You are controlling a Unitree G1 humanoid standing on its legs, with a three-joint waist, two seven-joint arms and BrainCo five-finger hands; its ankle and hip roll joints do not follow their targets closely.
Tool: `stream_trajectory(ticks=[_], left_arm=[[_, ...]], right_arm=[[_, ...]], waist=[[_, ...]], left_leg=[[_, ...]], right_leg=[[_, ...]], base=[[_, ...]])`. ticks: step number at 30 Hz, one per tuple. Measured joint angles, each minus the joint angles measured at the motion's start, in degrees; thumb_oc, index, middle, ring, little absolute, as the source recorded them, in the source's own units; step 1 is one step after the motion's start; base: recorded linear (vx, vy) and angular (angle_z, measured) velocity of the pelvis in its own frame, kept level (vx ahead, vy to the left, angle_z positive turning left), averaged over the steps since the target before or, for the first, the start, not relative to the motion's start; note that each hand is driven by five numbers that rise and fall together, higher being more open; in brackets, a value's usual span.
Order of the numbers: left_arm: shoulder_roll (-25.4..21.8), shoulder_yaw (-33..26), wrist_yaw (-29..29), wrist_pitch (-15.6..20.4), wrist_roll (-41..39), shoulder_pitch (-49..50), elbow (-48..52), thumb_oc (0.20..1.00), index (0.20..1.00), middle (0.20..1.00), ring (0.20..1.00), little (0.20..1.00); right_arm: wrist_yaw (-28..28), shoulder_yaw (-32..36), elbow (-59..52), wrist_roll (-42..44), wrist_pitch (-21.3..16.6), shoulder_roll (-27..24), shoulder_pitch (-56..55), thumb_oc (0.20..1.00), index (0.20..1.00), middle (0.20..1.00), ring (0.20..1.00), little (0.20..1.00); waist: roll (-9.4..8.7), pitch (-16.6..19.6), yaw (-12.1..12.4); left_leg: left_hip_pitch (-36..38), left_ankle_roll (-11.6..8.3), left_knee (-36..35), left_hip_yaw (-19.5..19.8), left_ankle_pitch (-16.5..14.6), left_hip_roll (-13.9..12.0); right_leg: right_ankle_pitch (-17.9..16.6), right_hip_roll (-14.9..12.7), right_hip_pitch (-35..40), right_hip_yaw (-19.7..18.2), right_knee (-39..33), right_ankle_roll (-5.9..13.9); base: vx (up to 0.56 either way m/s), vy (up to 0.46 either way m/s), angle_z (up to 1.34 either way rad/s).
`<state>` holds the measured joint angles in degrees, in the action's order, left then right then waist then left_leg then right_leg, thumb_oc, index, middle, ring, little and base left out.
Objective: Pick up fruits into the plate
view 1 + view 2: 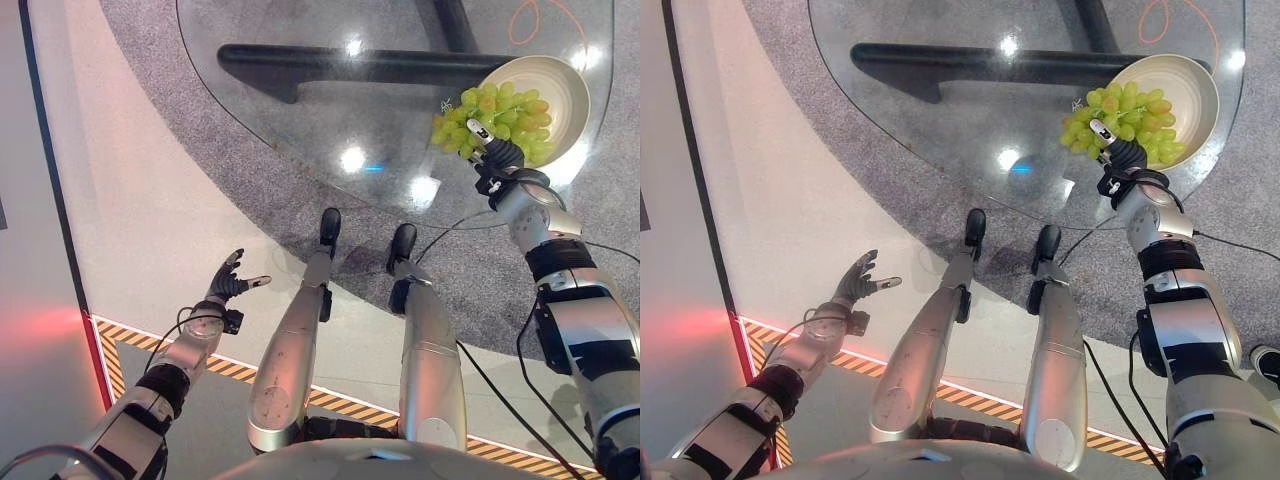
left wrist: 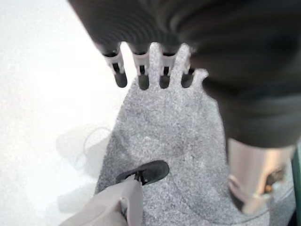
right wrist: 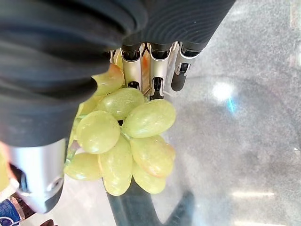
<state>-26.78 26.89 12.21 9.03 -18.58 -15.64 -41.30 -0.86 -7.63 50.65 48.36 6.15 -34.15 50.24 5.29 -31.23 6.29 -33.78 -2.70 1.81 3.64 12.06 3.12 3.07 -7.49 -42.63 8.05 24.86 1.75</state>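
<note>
Pale floor gives way to grey carpet under the glass table (image 1: 300, 110) I'm working over. Nearest me, my left hand (image 1: 228, 280) hangs idle off to the side, fingers straight and spread. Farther out, my right hand (image 1: 497, 152) has its fingers spread open over the grapes (image 1: 497, 115) at the near rim of the plate (image 1: 566, 85). I'd judge the bunch light, soft and easily bruised, best gripped near the stem. It's yellow-green, plump, some berries blushed orange.
</note>
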Motion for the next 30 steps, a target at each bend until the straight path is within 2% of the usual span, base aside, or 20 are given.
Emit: stream_trajectory(ticks=[10,17,24,30], left_arm=[[0.13,-0.02,0.70,0.44,-0.02,0.00,-0.19,1.000,1.000,1.000,1.000,1.000],[1.38,-0.09,0.90,1.22,-0.01,-0.13,-1.55,1.000,1.000,1.000,1.000,1.000],[1.39,-0.35,0.00,1.21,-0.01,-0.18,-4.42,1.000,1.000,1.000,1.000,1.000],[1.47,-0.77,-0.76,1.20,0.00,-0.17,-6.88,1.000,1.000,1.000,1.000,1.000]], right_arm=[[-0.99,0.64,-1.89,8.82,-3.41,0.29,-2.72,1.000,1.000,1.000,1.000,1.000],[-0.29,2.84,-3.30,10.54,-5.72,1.92,-7.21,1.000,1.000,1.000,1.000,1.000],[2.18,7.60,-3.27,12.41,-8.75,1.81,-10.87,1.000,1.000,1.000,1.000,1.000],[5.90,9.26,-2.99,12.18,-8.97,1.36,-12.51,1.000,1.000,1.000,1.000,1.000]], waist=[[0.00,0.00,-0.44],[-0.02,0.00,-1.20],[-0.04,0.02,-3.21],[-0.06,0.02,-4.23]], left_leg=[[0.46,0.07,-0.01,-1.04,-0.01,-0.11],[3.92,0.37,-0.11,-1.96,-0.52,-0.30],[7.84,0.50,-0.19,-2.34,-1.22,-1.24],[11.54,0.08,-0.22,-2.78,-2.07,-2.32]], right_leg=[[-0.10,0.35,0.20,-1.12,-0.89,-0.06],[-0.12,0.65,3.82,-1.52,-1.88,-0.07],[-1.05,1.88,8.72,-1.74,-4.78,-0.11],[-1.57,3.12,13.27,-1.77,-7.17,-0.51]], base=[[-0.02,-0.004,-0.05],[0.00,-0.008,-0.03],[0.00,-0.019,-0.08],[0.01,-0.017,-0.07]])
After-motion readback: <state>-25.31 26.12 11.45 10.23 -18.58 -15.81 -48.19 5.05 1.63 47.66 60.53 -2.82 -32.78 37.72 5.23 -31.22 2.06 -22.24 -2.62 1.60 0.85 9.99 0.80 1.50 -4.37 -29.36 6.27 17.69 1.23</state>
